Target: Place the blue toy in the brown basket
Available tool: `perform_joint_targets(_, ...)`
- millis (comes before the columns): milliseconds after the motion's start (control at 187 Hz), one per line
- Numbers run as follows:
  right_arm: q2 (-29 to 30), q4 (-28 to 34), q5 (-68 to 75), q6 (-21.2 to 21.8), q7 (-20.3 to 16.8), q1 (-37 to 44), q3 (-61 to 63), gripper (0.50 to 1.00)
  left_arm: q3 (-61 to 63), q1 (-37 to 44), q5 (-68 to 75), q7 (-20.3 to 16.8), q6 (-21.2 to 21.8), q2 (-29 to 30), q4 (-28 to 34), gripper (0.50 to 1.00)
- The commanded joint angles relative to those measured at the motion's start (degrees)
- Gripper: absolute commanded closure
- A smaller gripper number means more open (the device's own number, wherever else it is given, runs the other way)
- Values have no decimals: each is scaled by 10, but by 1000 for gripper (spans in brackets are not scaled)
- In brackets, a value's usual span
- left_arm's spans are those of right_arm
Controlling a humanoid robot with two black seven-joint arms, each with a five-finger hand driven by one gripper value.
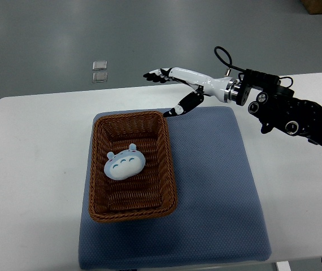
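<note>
Leftmost, the white bench (31, 169) shows a broad bare stretch between its left edge and the blue mat (217, 186), with nothing standing on it. Beyond the bench's far edge, on the grey floor (48, 34), lie two small pale square items (99, 71), one just behind the other (too small to tell what they are). The mat covers the middle of the bench, its near edge reaching almost to the bench's near edge. On the mat's left half sits the brown basket (169, 164), a woven rectangular one, its left rim running close along the mat's left edge. The blue toy (125, 164) lies inside the basket, roughly at its centre and slightly toward the left wall, pale blue with a white face. Right of the basket the mat is bare all the way to its right edge. The right hand (175, 84) hovers above the basket's far right corner, near the far edge of the bench, its fingers (152, 75) spread wide and holding nothing, the thumb pointing down toward the rim. Its dark arm (296, 116) comes in from the right edge.
</note>
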Motion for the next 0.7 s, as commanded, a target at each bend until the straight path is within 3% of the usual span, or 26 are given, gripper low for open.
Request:
perform_joint_targets(0, -14, -9, 39, 2, -3, -39, 63, 605, 0, 0, 0, 0, 0, 0, 0, 500)
perform_joint_targets(192, -13, -9, 121, -6, -42, -117, 165, 607, 2, 0, 0, 0, 0, 0, -1, 500)
perform_joint_targets(347, -5, -5, 216, -41, -67, -165, 215, 609, 2, 0, 0, 0, 0, 0, -2, 500)
perform_joint_targets(508, 5, -2, 320, -88, -71, -186, 218, 609, 3, 0, 0, 0, 0, 0, -2, 500)
perform_joint_targets(695, 10, 15, 419, -98, -70, -204, 219, 609, 4, 0, 0, 0, 0, 0, -2, 500)
